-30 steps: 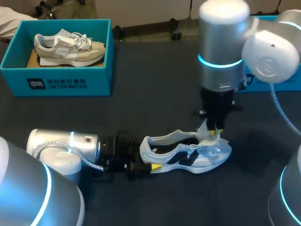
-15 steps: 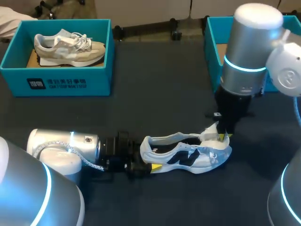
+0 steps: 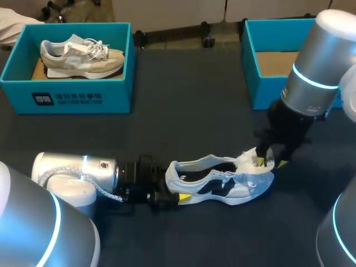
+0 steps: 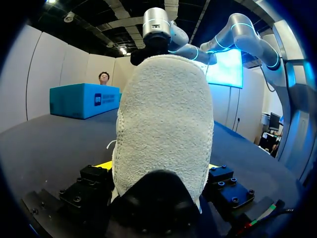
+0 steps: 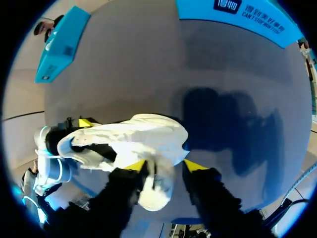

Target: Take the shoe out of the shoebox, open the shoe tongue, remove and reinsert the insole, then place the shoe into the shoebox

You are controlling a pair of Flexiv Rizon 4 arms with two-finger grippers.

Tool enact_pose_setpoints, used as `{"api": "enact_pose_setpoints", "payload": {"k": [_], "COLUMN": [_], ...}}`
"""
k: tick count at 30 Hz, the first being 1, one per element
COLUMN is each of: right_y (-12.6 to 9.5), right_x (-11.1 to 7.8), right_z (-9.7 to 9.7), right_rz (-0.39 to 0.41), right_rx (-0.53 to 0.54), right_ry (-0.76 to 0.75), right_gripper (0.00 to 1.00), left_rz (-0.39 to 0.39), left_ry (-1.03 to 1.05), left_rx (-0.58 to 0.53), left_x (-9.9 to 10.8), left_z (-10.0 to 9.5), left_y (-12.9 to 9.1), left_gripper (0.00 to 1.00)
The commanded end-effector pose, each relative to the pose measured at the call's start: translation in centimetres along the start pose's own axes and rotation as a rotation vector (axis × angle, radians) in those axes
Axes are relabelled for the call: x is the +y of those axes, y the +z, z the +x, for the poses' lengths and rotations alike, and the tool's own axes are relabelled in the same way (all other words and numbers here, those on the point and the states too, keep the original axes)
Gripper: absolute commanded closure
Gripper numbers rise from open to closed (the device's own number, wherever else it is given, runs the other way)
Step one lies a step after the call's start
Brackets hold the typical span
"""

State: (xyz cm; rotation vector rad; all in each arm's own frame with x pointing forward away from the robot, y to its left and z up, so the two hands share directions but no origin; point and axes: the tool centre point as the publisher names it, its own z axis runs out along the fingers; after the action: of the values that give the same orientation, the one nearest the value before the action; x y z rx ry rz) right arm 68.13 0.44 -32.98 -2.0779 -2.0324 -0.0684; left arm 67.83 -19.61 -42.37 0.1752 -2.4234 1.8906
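Tongue-opening step, I'd say. The shoe (image 3: 222, 186) lies on the table (image 3: 183, 128), well clear of the empty box (image 3: 249, 67). Left gripper (image 3: 167, 196) is clamped on its heel, and right gripper (image 3: 266, 162) pinches the tongue (image 3: 247, 159). Next move, probably: fold it further back, then go for the insole.

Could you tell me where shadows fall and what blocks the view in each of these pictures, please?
Right wrist view: a dark shadow lies on the table beside the shoe. Left wrist view: the shoe's heel fills the middle, hiding much of the table ahead. Head view: the right arm covers a corner of the right shoebox.
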Motion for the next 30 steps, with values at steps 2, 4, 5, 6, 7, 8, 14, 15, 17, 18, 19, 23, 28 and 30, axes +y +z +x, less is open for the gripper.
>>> {"api": "enact_pose_setpoints", "payload": {"k": [2, 4, 5, 6, 7, 8, 14, 15, 17, 18, 19, 23, 28, 30], "right_y": [-3.5, -4.3, -4.7, -5.2, -5.6, -6.0, -7.8, -7.9, -8.4, -8.5, -8.6, -8.8, -8.3, -8.1], "right_x": [-2.2, -2.6, -2.7, -2.8, -3.0, -3.1, -3.7, -3.7, -3.9, -3.9, -4.0, -4.1, -4.3, -4.4], "right_z": [1.6, 2.3, 2.6, 2.9, 3.2, 3.6, 6.2, 6.5, 7.4, 7.7, 7.9, 9.4, 10.7, 11.0], "right_rz": [-0.051, -0.059, -0.063, -0.069, -0.073, -0.079, -0.109, -0.110, -0.118, -0.121, -0.123, -0.091, -0.088, -0.089], "right_rx": [-0.091, -0.125, -0.142, -0.157, -0.179, -0.200, -0.270, -0.274, -0.298, -0.301, -0.302, -0.327, -0.303, -0.277], "right_ry": [-0.015, -0.026, -0.034, -0.038, -0.037, -0.044, -0.114, -0.126, -0.160, -0.177, -0.192, -0.326, -0.555, -0.684], "right_gripper": [0.13, 0.13, 0.13, 0.11, 0.09, 0.06, 0.13, 0.15, 0.36, 0.41, 0.51, 0.66, 1.00, 1.00], "left_rz": [-0.003, -0.003, -0.003, -0.003, -0.003, -0.003, -0.003, -0.003, -0.003, -0.003, -0.003, -0.003, -0.003, -0.003], "left_ry": [-0.001, -0.001, -0.001, -0.001, -0.001, -0.001, -0.001, -0.001, -0.001, -0.001, -0.001, -0.001, -0.001, -0.001], "left_rx": [0.002, 0.002, 0.002, 0.002, 0.002, 0.002, 0.002, 0.002, 0.002, 0.002, 0.002, 0.002, 0.002, 0.002], "left_x": [0.7, 0.7, 0.7, 0.7, 0.7, 0.7, 0.7, 0.7, 0.7, 0.7, 0.7, 0.7, 0.7, 0.7], "left_z": [-0.1, -0.1, -0.1, -0.1, -0.1, -0.1, -0.1, -0.1, -0.1, -0.1, -0.1, -0.1, -0.1, -0.1], "left_y": [-0.3, -0.3, -0.3, -0.3, -0.3, -0.3, -0.3, -0.3, -0.3, -0.3, -0.3, -0.3, -0.3, -0.3], "left_gripper": [1.00, 1.00, 1.00, 1.00, 1.00, 1.00, 1.00, 1.00, 1.00, 1.00, 1.00, 1.00, 1.00, 1.00]}}
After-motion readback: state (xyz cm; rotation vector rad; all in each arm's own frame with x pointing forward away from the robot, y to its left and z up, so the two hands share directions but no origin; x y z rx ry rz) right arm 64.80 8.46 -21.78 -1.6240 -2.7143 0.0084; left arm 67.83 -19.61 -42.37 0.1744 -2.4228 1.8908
